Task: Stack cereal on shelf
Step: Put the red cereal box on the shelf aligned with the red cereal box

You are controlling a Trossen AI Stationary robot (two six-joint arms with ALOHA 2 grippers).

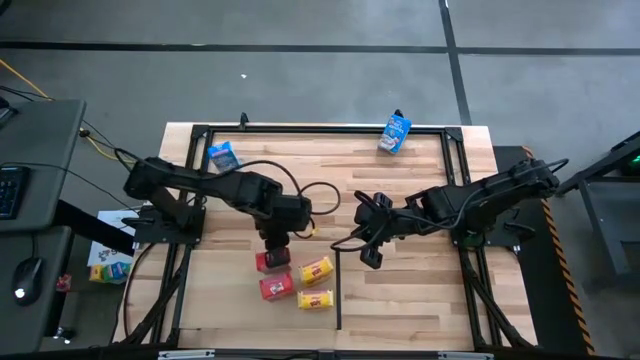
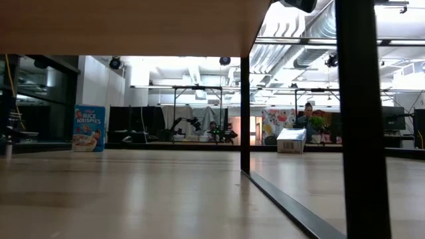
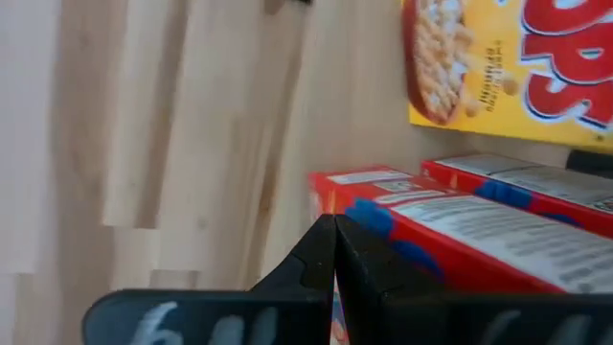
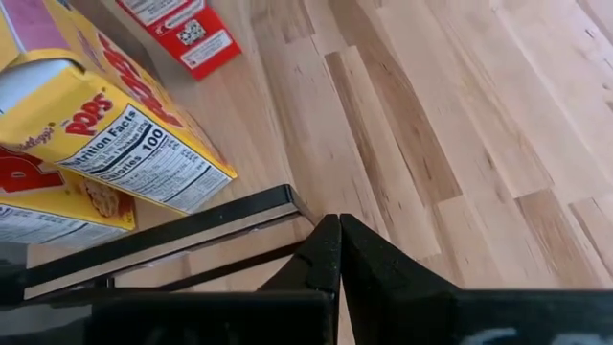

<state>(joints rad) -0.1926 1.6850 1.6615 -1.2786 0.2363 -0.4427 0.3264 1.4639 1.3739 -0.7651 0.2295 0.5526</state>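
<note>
- Left arm [image 1: 215, 190]: dark, bulky jointed links; a black cable loops off it.
- Right arm [image 1: 480, 200]: same dark build, thin black cables along the links.
- Fingers [image 3: 326, 273]: matte black, wedge-shaped, on a black crossbar with faint pale markings.

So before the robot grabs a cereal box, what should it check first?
1. Left gripper over the upper red carton: ok.
2. Left gripper open enough to grab: not ok, shut.
3. Right gripper out of the way, right of the black divider bar: ok; it is shut.
4. All six cartons found: ok, lower red, two yellow, two blue.
5. Blue cartons within easy reach: cannot tell, both sit at the table's far edge.
</note>
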